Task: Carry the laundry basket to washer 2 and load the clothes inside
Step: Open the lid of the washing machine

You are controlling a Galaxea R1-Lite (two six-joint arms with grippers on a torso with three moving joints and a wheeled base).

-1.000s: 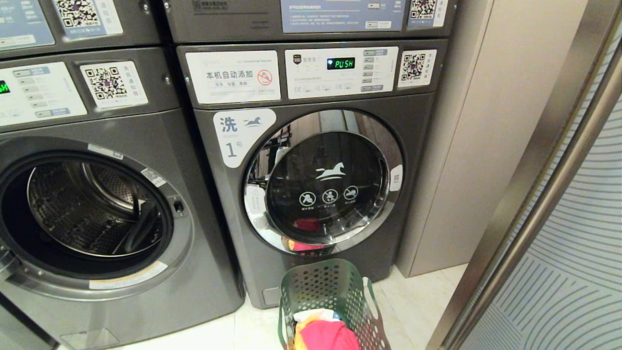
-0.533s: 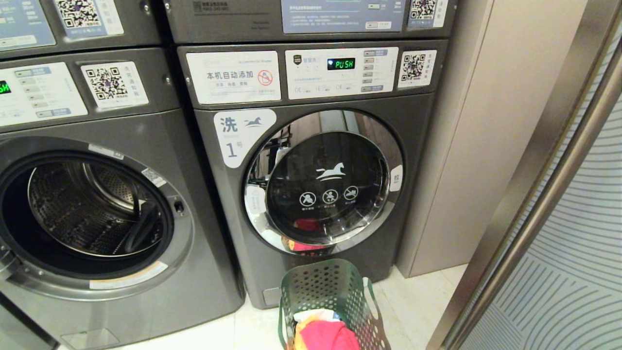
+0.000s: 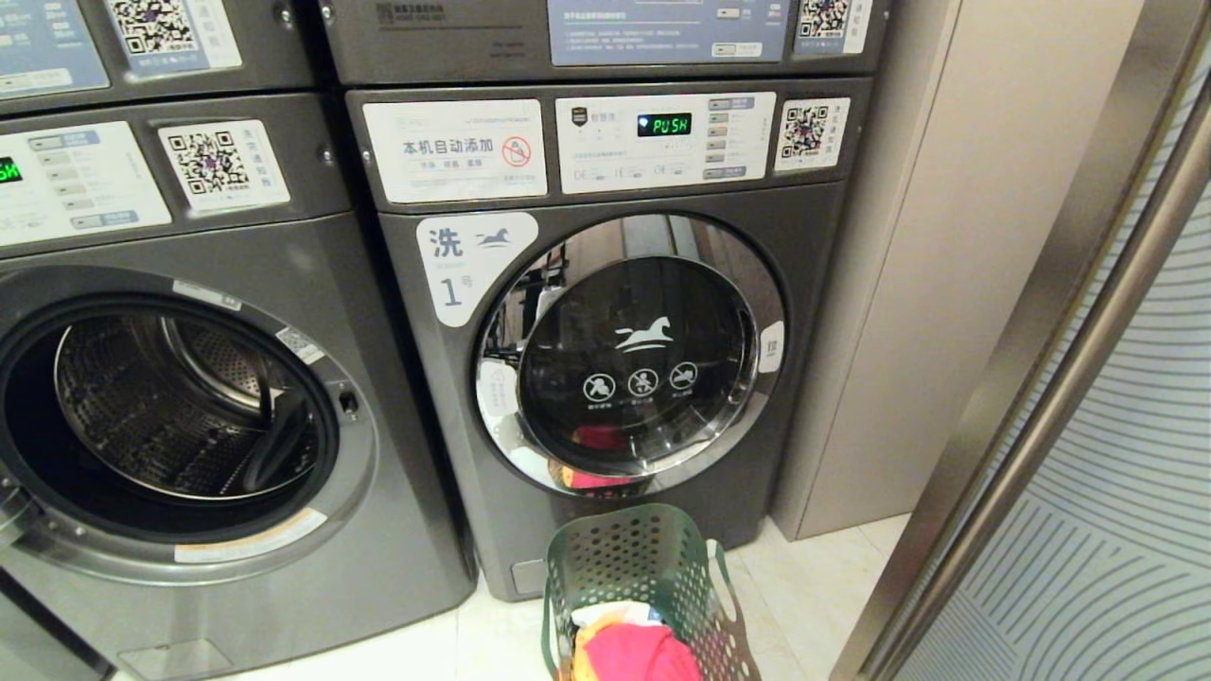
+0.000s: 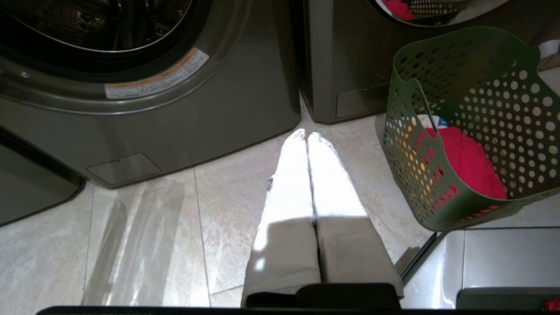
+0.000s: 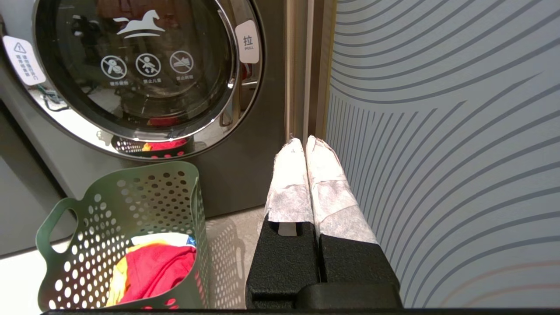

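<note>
Both grippers, left (image 4: 306, 135) and right (image 5: 304, 142), clenched empty; laundry basket (image 3: 643, 567) waits at six o'clock below washer 1 (image 3: 624, 359). Next, probably: grasp basket.

Nothing visibly changed: laundry basket (image 3: 643, 591) and clothes (image 3: 629, 651) sit as before

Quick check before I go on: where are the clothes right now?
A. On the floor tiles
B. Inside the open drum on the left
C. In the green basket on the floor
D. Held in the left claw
C: the clothes lie inside the laundry basket, which stands on the floor before the closed-door washer marked 1.
</note>
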